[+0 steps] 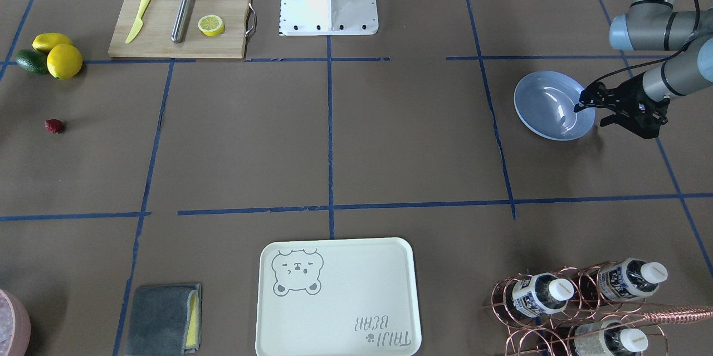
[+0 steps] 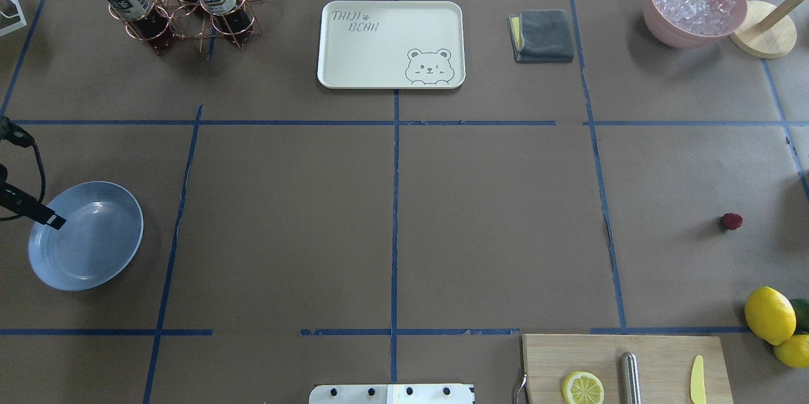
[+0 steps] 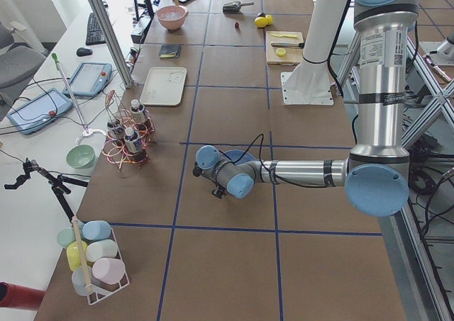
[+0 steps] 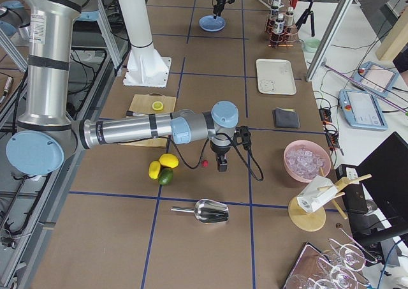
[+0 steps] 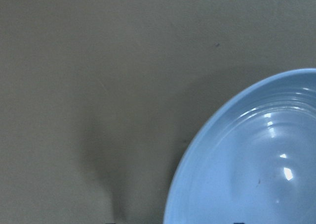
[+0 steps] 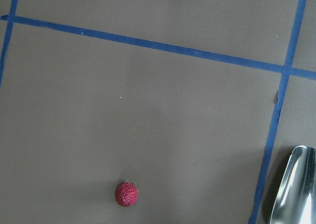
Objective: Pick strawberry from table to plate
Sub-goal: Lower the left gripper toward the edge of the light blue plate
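Note:
The strawberry (image 1: 54,126) (image 2: 731,221), small and dark red, lies on the brown table (image 1: 390,139) on my right side, a little beyond the lemons. In the right wrist view the strawberry (image 6: 126,194) sits low and left of centre with no fingers showing. My right gripper (image 4: 221,163) hangs just beside the berry in the right side view only, and it is open. The light blue plate (image 1: 548,100) (image 2: 88,239) (image 5: 256,159) rests empty at my far left. My left gripper (image 1: 593,113) is open, one finger over the plate's rim and one outside it.
Two lemons and an avocado (image 1: 32,61) lie near the berry. A cutting board (image 1: 178,22) holds a yellow knife, steel rod and half lemon. A metal scoop (image 6: 294,184) lies right of the berry. Cream tray (image 1: 337,297), grey cloth (image 1: 164,317), bottle rack (image 1: 585,300) and ice bowl (image 2: 695,2) line the far side.

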